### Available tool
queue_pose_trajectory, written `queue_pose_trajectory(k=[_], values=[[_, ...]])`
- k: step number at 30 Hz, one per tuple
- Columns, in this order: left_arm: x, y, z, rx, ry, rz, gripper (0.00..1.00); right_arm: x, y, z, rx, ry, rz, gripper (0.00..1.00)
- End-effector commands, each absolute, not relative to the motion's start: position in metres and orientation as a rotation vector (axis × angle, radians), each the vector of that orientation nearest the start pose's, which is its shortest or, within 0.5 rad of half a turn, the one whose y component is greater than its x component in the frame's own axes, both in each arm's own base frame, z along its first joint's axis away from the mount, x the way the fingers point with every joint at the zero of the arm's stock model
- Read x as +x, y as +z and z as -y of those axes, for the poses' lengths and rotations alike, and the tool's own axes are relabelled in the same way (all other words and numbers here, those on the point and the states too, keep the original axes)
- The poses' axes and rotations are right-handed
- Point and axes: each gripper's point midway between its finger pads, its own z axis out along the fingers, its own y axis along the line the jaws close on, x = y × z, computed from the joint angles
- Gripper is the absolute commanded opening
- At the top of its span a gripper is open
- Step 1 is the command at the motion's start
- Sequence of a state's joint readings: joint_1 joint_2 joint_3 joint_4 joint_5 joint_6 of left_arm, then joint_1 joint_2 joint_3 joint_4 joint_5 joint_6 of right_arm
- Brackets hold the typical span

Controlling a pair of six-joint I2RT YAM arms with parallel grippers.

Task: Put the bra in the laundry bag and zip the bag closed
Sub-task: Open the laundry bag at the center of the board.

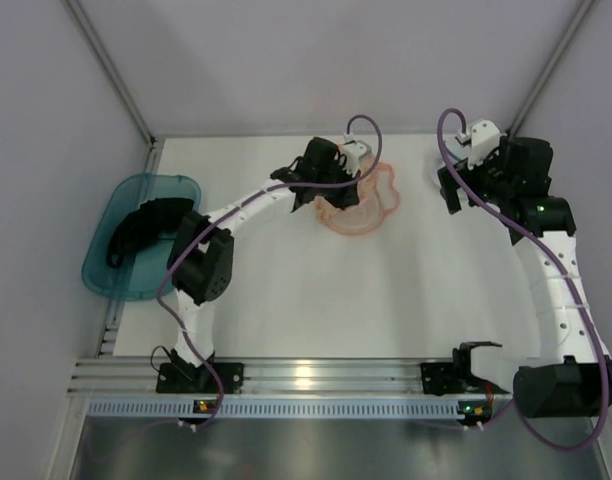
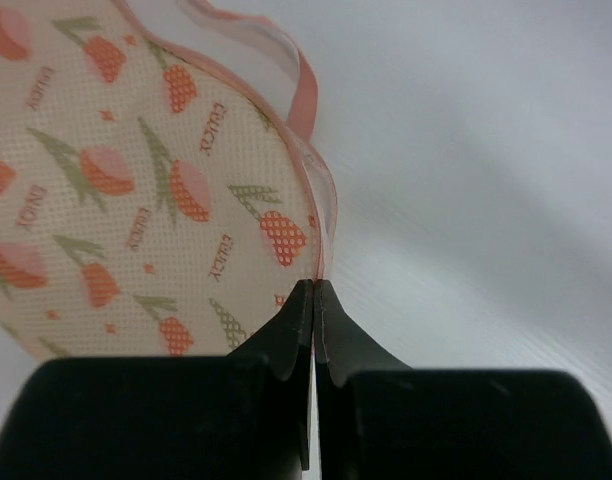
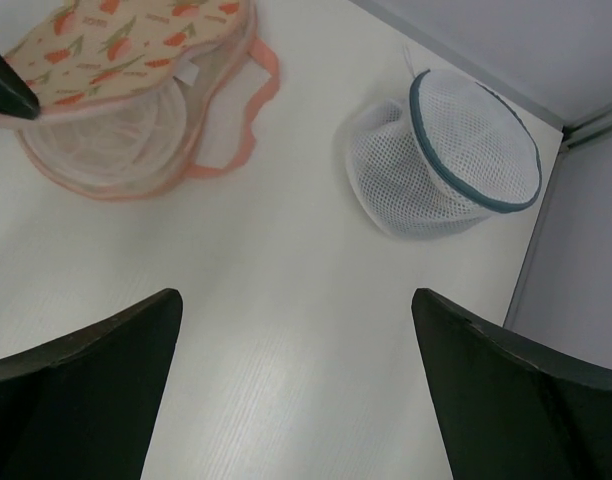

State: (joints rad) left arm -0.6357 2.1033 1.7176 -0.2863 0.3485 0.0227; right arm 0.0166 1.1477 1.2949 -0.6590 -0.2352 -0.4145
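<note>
The laundry bag (image 1: 361,208) lies at the back middle of the table, its printed lid (image 3: 116,55) raised over the white mesh inside (image 3: 116,135). My left gripper (image 2: 316,292) is shut on the pink zip edging of that lid (image 2: 321,215), with the cream fabric and its orange print (image 2: 136,170) to the left of the fingers. In the top view the left gripper (image 1: 333,177) sits at the bag's left rear edge. The black bra (image 1: 141,228) lies in the teal bin at far left. My right gripper (image 3: 296,310) hangs open over bare table, right of the bag, holding nothing.
The teal plastic bin (image 1: 111,283) overhangs the table's left edge. A round white mesh tub with a dark rim (image 3: 456,150) stands at the back right, close under the right gripper (image 1: 456,188). Grey walls enclose the table on three sides.
</note>
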Motion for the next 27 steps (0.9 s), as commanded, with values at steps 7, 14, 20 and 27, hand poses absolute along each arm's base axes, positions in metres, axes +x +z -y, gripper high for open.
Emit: queue_pose_trajectory(k=[7, 14, 20, 27], values=[[0.358, 0.263, 0.328, 0.427, -0.995, -2.007, 0.0, 0.326, 0.276, -0.049, -0.552, 0.169, -2.03, 1.0], [0.347, 0.19, 0.196, -0.206, -1.023, -2.207, 0.0, 0.33, 0.24, -0.085, -0.561, 0.482, -2.137, 0.92], [0.287, 0.158, 0.164, -0.315, -0.984, -2.302, 0.0, 0.34, 0.201, -0.112, -0.555, 0.64, -2.252, 0.79], [0.265, 0.145, 0.131, -0.413, -0.767, -2.349, 0.02, 0.341, 0.176, -0.174, -0.667, 0.719, -2.28, 0.77]])
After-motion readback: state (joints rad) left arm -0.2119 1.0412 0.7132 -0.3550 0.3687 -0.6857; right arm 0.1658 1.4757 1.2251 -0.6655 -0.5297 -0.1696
